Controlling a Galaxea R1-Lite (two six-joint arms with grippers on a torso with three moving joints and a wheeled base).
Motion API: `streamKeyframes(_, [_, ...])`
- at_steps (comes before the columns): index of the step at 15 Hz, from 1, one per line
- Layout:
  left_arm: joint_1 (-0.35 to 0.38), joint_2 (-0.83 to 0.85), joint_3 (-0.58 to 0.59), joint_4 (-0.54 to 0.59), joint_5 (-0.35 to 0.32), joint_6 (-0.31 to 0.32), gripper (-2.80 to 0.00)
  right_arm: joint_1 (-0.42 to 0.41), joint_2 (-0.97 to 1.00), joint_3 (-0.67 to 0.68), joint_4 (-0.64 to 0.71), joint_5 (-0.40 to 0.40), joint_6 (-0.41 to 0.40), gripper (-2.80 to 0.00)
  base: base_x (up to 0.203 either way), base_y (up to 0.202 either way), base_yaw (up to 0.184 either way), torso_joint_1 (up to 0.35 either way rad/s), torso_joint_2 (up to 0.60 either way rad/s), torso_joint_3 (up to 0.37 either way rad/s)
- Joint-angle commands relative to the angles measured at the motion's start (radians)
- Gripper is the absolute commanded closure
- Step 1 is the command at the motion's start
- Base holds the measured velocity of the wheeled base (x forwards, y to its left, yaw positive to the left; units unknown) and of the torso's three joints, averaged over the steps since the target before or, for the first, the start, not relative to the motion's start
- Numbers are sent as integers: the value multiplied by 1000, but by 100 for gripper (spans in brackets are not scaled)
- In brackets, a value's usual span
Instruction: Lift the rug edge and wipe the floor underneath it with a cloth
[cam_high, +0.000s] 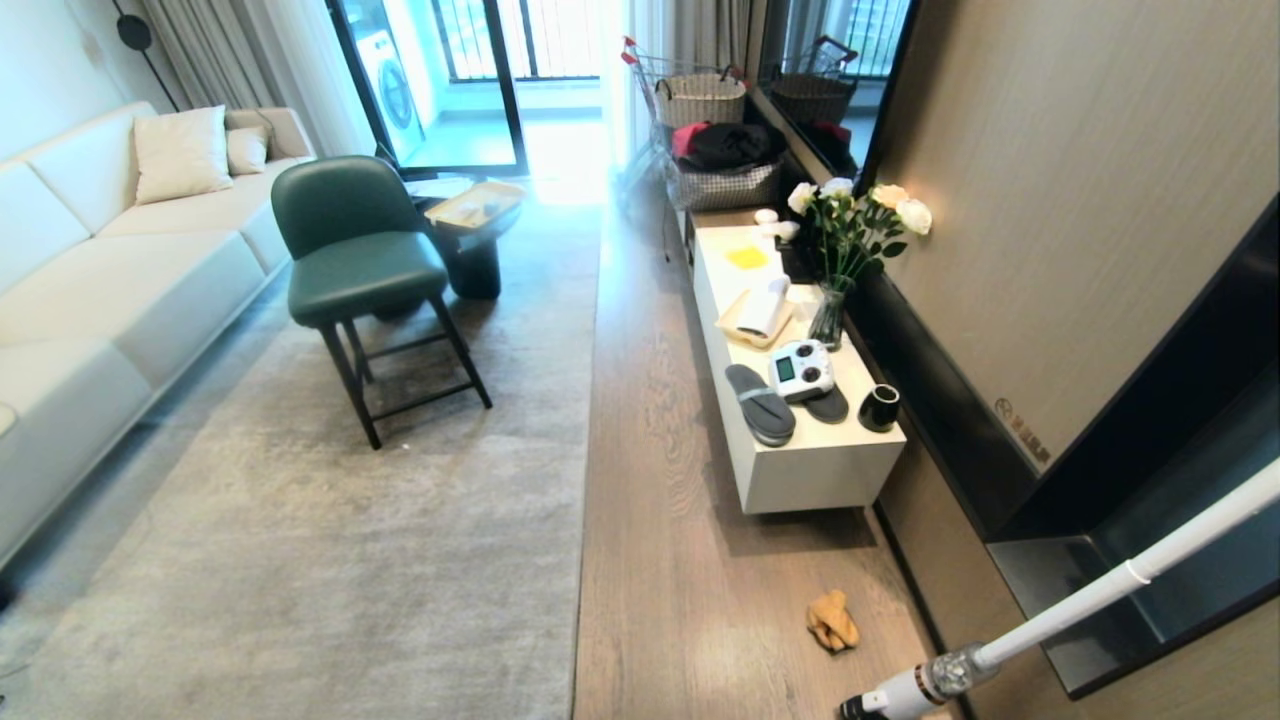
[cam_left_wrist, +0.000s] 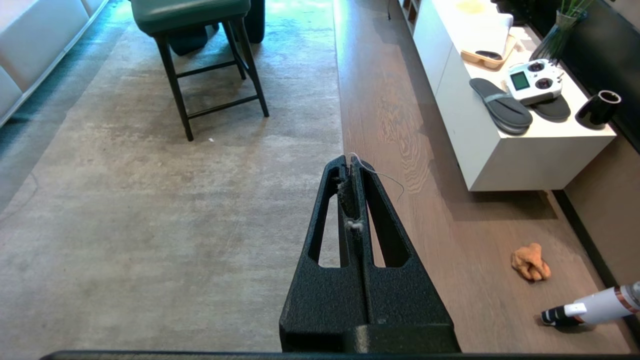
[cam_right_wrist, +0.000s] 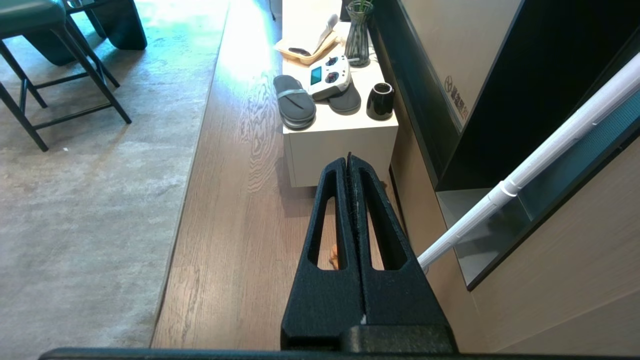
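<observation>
The cloth (cam_high: 833, 620) lies crumpled on the floor (cam_high: 660, 560) at about 5 o'clock in the head view, near the table (cam_high: 800, 470) and well apart from the rug edge (cam_high: 585, 480), which runs straight down the middle from 12 to 6. It looks soft and light, so a pinch on any raised fold should take it. The rug looks large and limp but heavy; I would take its border with a low pinch and lift only a short stretch. One cloth, one rug, one chair (cam_high: 360, 270), two slippers (cam_high: 760, 403), one vacuum (cam_high: 1080, 600). The left gripper (cam_left_wrist: 352, 165) and right gripper (cam_right_wrist: 349, 162) hang over the floor, both with jaws pressed together and empty but for lint on the left
</observation>
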Motion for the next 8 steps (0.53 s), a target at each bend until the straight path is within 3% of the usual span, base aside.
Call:
streamKeyframes(1, [0,0,0,0,0,-1,0,0,1,0,0,0,-1,0,0,0,0,0,0,0])
streamKeyframes(8, [0,0,0,0,0,-1,0,0,1,0,0,-17,12,0,0,0,0,0,0,0])
